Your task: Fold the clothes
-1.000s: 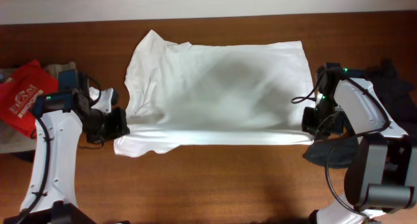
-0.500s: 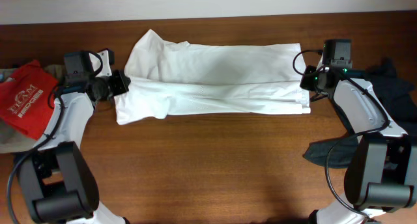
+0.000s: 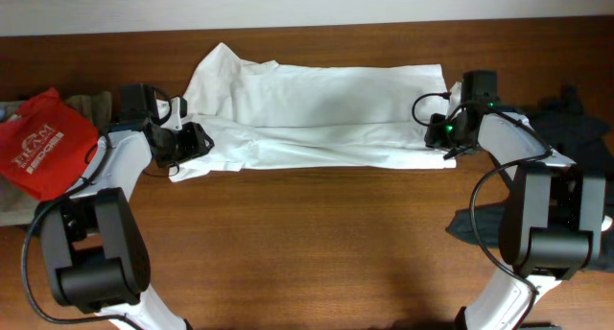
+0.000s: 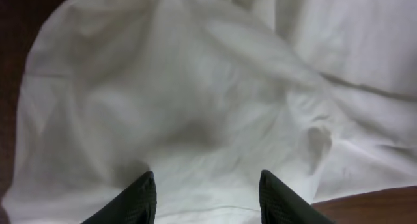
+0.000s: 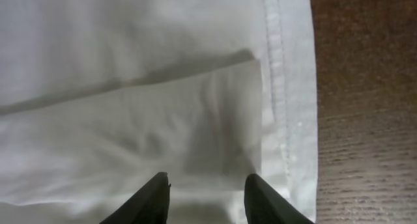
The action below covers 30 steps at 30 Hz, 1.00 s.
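The clothes, a white T-shirt, lie folded into a long band across the back of the table. My left gripper hovers at the band's left end, over the sleeve. In the left wrist view its jaws stand open, with rumpled white cloth below and nothing pinched between them. My right gripper is at the band's right end. Its jaws are open too, over the stitched hem and a folded layer edge. No print shows on the shirt.
A red shirt with white lettering lies at the far left on a heap of other cloth. Black garments lie at the right edge, one piece nearer the front. Bare wooden table fills the front half.
Both grippers carried the shirt's front edge backward, folding it over into a narrower band. Both then opened and let go of the cloth.
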Available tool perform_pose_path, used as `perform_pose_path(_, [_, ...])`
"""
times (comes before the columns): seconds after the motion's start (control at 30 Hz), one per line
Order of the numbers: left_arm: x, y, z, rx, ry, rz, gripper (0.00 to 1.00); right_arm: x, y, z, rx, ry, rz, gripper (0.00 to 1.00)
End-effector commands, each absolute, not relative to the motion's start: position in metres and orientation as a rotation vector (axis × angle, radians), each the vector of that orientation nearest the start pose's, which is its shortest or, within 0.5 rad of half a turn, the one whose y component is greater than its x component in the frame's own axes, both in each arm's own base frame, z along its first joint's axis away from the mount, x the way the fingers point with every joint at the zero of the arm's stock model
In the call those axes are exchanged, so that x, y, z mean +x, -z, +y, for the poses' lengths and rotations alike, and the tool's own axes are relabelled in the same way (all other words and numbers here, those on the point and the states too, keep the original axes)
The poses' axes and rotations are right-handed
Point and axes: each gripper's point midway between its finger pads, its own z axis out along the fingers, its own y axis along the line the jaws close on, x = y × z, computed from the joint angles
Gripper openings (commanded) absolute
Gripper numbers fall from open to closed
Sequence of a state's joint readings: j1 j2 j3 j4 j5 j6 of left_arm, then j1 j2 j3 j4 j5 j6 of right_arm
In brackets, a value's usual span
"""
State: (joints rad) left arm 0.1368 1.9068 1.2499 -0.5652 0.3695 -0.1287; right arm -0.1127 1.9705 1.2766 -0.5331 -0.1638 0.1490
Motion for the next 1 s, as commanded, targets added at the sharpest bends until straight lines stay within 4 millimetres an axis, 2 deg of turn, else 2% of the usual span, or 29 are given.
perform_pose_path(0.0, [0.421,-0.038,-0.007,-0.27,0.525,2.743,0.5,0.437,-0.013,-0.022,0.313,-0.245,2.76,0.31])
perform_pose_path(0.07, [0.421,-0.038,-0.007,-0.271,0.525,2.744,0.5,0.437,-0.013,-0.023,0.314,-0.244,2.76,0.05])
perform_pose_path(0.13, [0.421,-0.038,-0.007,-0.271,0.525,2.744,0.5,0.439,-0.015,-0.033,0.332,-0.181,2.757,0.06])
perform_pose_path(0.17, [0.421,-0.038,-0.007,-0.271,0.525,2.744,0.5,0.438,-0.015,-0.041,0.352,-0.14,2.759,0.28])
perform_pose_path(0.2, [0.421,-0.038,-0.007,-0.271,0.525,2.744,0.5,0.436,-0.015,-0.045,0.373,-0.136,2.763,0.34])
perform_pose_path(0.3, [0.421,-0.038,-0.007,-0.271,0.524,2.744,0.5,0.429,-0.011,-0.042,0.376,-0.135,2.789,0.36])
perform_pose_path(0.4, [0.421,-0.038,-0.007,-0.271,0.525,2.744,0.5,0.42,-0.001,-0.033,0.356,-0.145,2.818,0.34])
perform_pose_path(0.47, [0.421,-0.038,-0.007,-0.271,0.525,2.744,0.5,0.42,-0.001,-0.033,0.355,-0.145,2.818,0.16])
perform_pose_path(0.53, [0.421,-0.038,-0.007,-0.272,0.525,2.747,0.5,0.421,-0.001,-0.033,0.354,-0.149,2.816,0.06])
perform_pose_path(0.63, [0.421,-0.038,-0.007,-0.272,0.526,2.747,0.5,0.421,-0.001,-0.033,0.353,-0.149,2.815,0.04])
perform_pose_path(0.67, [0.421,-0.038,-0.007,-0.272,0.526,2.747,0.5,0.426,-0.005,-0.034,0.353,-0.147,2.798,0.04])
perform_pose_path(0.7, [0.421,-0.038,-0.007,-0.272,0.526,2.747,0.5,0.447,-0.028,-0.045,0.364,-0.141,2.729,0.04])
perform_pose_path(0.8, [0.421,-0.038,-0.007,-0.272,0.526,2.747,0.5,0.48,-0.072,-0.056,0.362,-0.131,2.624,0.04])
perform_pose_path(0.87, [0.421,-0.038,-0.007,-0.272,0.525,2.747,0.5,0.488,-0.083,-0.057,0.355,-0.131,2.597,0.04])
perform_pose_path(0.9, [0.421,-0.038,-0.007,-0.272,0.525,2.747,0.5,0.483,-0.077,-0.056,0.359,-0.13,2.622,0.04])
perform_pose_path(0.97, [0.421,-0.038,-0.007,-0.272,0.525,2.747,0.5,0.46,-0.053,-0.053,0.381,-0.131,2.72,0.43])
